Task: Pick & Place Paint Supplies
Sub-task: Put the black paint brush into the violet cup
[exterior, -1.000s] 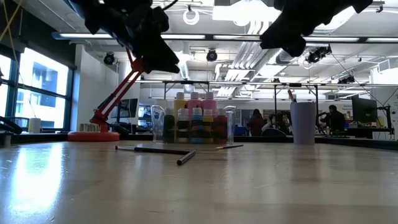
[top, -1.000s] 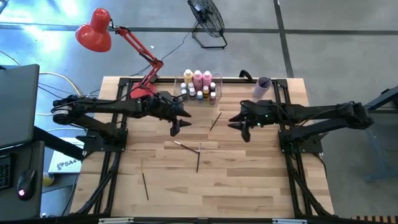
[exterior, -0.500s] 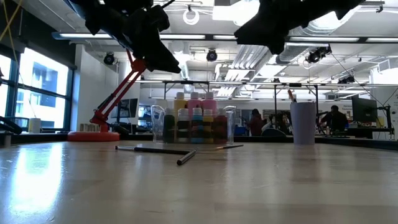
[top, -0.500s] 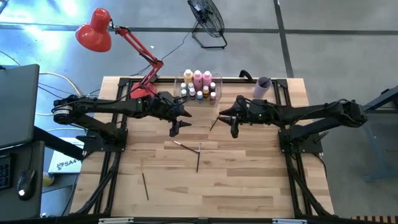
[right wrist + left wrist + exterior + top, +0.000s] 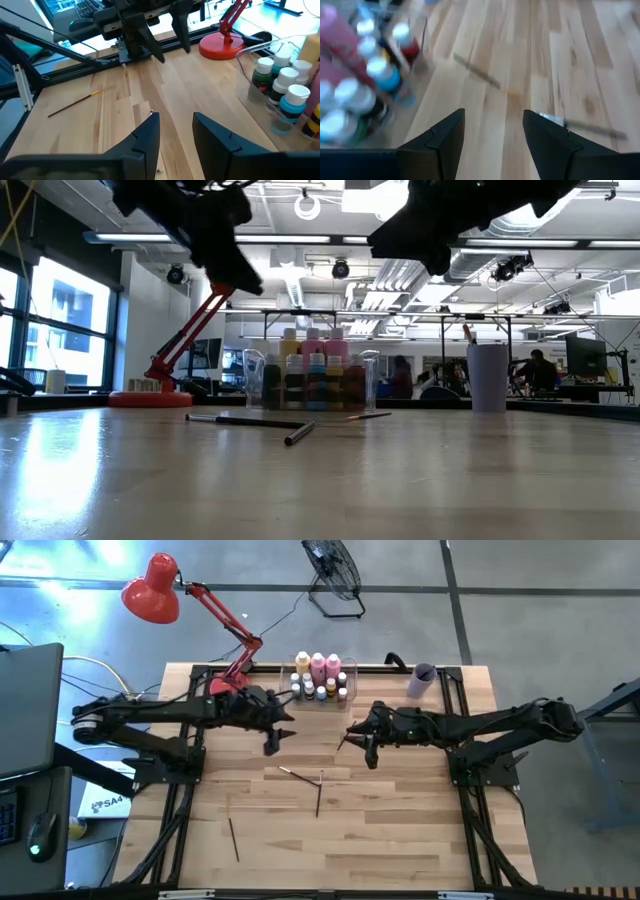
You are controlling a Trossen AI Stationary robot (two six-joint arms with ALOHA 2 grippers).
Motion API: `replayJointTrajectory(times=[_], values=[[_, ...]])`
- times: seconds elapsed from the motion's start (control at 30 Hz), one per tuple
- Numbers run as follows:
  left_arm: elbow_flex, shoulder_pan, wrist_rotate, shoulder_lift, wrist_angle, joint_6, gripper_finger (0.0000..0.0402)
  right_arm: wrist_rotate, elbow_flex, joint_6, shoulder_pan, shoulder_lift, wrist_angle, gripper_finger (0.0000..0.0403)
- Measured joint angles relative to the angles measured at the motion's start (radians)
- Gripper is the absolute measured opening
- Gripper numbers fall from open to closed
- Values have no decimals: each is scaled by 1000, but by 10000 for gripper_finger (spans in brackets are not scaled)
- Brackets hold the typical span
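Note:
Pink and yellow-orange paint bottles and tiny white-capped bottles stand in a clear bin [image 5: 320, 680] at the table's far edge, also seen in the left wrist view [image 5: 365, 85] and the right wrist view [image 5: 287, 95]. Thin paintbrushes lie flat on the wood: one [image 5: 344, 738] beside my right gripper, two crossing [image 5: 318, 785] at mid-table, one [image 5: 233, 838] near the front left. My left gripper [image 5: 270, 747] hovers open, left of the bin and above the table. My right gripper [image 5: 371, 755] hovers open over the table's middle. Both have nothing between their fingers.
A lilac cup [image 5: 421, 680] stands at the far right of the table, and a red desk lamp [image 5: 225, 680] stands at the far left, its base [image 5: 222, 46] showing in the right wrist view. Bare wood stretches across the table's near half.
My right gripper has gone toward the table's left edge, coming over the brush at mid-table, and has tipped its nose lower. My left gripper has drawn back toward the table's left edge. Neither has opened or shut, and no brush or bottle has moved.

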Motion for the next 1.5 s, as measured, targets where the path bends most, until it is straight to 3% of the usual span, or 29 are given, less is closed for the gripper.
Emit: replayJointTrajectory(times=[0.13,0.3,0.43,0.73,1.5], values=[[0,0,-13,-68,-162,-1,198,0,0,-5,4,0,3,107],[-20,0,-25,-129,-220,-1,198,49,0,-8,4,0,6,107],[-84,0,-25,-183,-195,-7,198,97,0,-8,4,0,5,107],[-240,0,-34,-294,-50,-53,198,97,0,-8,4,0,7,107],[-246,0,-68,-323,-50,28,198,94,0,0,4,0,30,107]])
